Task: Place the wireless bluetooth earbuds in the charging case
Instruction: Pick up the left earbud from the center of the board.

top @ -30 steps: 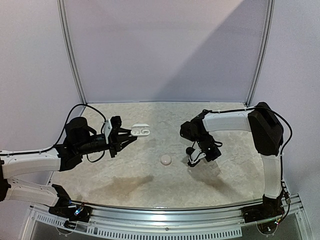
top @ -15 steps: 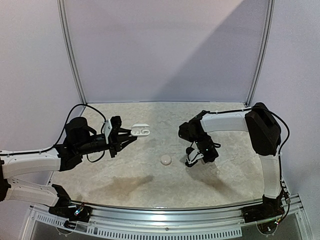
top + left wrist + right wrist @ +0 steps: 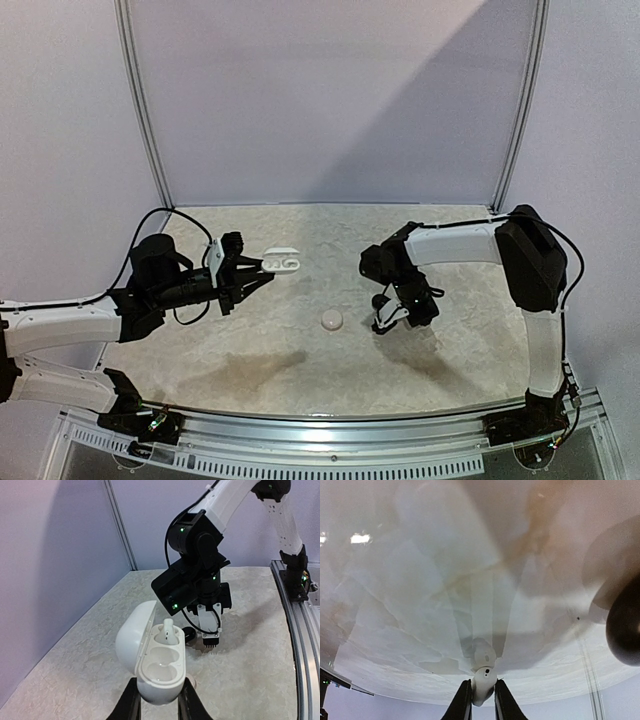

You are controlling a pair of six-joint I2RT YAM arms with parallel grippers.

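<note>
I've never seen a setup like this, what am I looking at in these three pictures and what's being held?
A robot's left arm and right arm are bolted to a table. The wide picture looks down from above and behind them; the other two come from wrist cameras. The left tool grips an open white charging case with one white earbud seated. The right tool pinches a second white earbud. A small round white object lies on the table; I cannot tell what it is.

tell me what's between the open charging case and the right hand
A small black rounded object by the right hand, left wrist view; also the small round white object on the table.
</note>
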